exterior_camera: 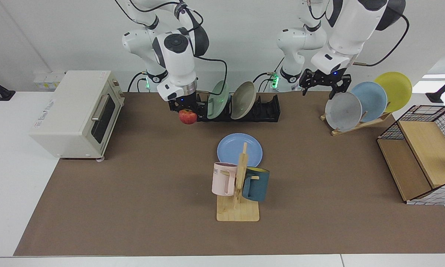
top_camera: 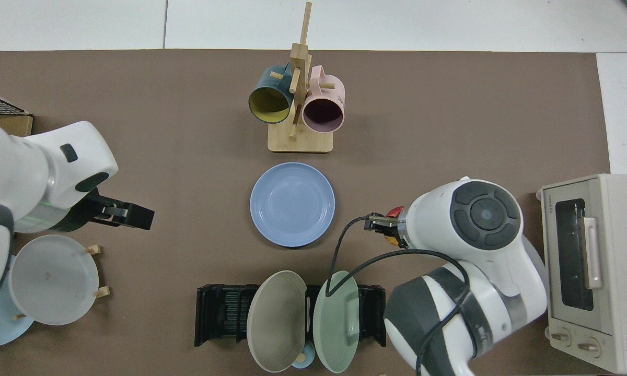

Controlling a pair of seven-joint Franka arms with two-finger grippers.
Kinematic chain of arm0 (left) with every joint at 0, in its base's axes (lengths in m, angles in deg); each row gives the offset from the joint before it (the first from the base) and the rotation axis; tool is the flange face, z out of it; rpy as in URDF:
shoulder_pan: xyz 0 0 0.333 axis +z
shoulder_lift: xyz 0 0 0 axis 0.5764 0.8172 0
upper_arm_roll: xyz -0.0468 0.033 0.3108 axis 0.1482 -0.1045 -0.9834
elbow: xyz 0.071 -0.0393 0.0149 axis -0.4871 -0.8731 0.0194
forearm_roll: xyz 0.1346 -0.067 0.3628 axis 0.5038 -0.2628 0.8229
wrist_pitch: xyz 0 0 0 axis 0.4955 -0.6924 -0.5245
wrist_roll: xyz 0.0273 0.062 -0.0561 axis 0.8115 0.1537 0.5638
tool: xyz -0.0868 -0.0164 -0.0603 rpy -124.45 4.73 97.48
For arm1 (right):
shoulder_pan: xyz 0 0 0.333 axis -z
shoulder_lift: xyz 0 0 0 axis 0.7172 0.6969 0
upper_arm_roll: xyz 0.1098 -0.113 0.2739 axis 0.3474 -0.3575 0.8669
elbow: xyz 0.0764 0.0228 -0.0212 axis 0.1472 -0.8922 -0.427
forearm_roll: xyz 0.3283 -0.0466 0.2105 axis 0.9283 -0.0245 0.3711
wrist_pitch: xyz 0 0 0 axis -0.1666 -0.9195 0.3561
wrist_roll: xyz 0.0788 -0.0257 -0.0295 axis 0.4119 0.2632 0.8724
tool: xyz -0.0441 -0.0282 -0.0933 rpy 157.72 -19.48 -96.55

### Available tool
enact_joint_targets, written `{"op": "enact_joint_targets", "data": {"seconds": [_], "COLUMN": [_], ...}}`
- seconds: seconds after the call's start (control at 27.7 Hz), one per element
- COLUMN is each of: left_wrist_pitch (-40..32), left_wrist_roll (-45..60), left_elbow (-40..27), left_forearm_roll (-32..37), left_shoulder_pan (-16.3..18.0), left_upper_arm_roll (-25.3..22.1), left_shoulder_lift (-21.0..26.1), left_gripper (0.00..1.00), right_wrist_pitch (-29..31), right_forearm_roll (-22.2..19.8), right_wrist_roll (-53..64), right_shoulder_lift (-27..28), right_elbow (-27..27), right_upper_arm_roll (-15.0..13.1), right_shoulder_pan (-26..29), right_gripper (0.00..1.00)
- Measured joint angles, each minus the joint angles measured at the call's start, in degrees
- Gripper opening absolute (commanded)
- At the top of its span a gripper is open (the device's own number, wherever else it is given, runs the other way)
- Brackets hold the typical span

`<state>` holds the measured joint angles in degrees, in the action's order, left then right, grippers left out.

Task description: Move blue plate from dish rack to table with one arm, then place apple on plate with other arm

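Facing view: the right gripper [exterior_camera: 185, 108] is seen clamped on the apple [exterior_camera: 187, 116], which hangs beneath the fingers in the air, in front of the near end of the dish rack [exterior_camera: 267, 111]. The fruit is carried high, presumably so that it clears the rack and the plates on the way across. In the top view the apple [top_camera: 393, 213] is mostly hidden under the wrist, and only a red edge shows, off to one side of the blue plate [top_camera: 292, 204] and not yet over it.

The blue plate [exterior_camera: 234, 147] lies flat on the brown mat of the table [exterior_camera: 133, 207], between the dish rack and the wooden mug stand [exterior_camera: 238, 207], so the first part of the task is judged done; what remains is to bring the apple above the plate's middle, lower it and let go. A green plate [exterior_camera: 218, 94] and a beige plate [exterior_camera: 243, 95] stand on edge in the rack.

The left gripper [exterior_camera: 324, 86] is held up above the grey plate [exterior_camera: 343, 111] on the slanted plate stand [exterior_camera: 371, 122], fingers spread and empty, well apart from the blue plate; this arm is judged to be kept out of the other's path.
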<state>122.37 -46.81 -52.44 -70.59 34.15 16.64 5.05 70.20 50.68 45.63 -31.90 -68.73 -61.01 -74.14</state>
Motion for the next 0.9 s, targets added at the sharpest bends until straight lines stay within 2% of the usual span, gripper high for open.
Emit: {"op": "enact_joint_targets", "data": {"seconds": [0.22, 0.47, 0.9], "left_wrist_pitch": [-2.95, -2.91, -3.79], "left_wrist_roll": [-0.01, 0.0, 0.01], "left_elbow": [4.01, 4.82, 11.06], "left_forearm_roll": [3.34, 3.14, 1.38], "left_shoulder_pan": [0.0, 0.0, 0.04], "left_upper_arm_roll": [-0.08, -0.72, -1.49], "left_shoulder_lift": [0.16, 1.77, 6.21], "left_gripper": [0.99, 0.99, 1.0], "right_wrist_pitch": [0.0, 0.05, 1.93], "right_forearm_roll": [0.13, 0.15, 1.05], "right_wrist_roll": [-6.58, -13.43, -21.87], "right_shoulder_lift": [2.72, 8.15, 17.56], "right_elbow": [3.22, 8.36, 15.84], "right_upper_arm_roll": [0.06, 0.09, 0.18], "right_shoulder_pan": [-4.29, -7.53, -10.93], "right_gripper": [0.02, 0.02, 0.02]}}
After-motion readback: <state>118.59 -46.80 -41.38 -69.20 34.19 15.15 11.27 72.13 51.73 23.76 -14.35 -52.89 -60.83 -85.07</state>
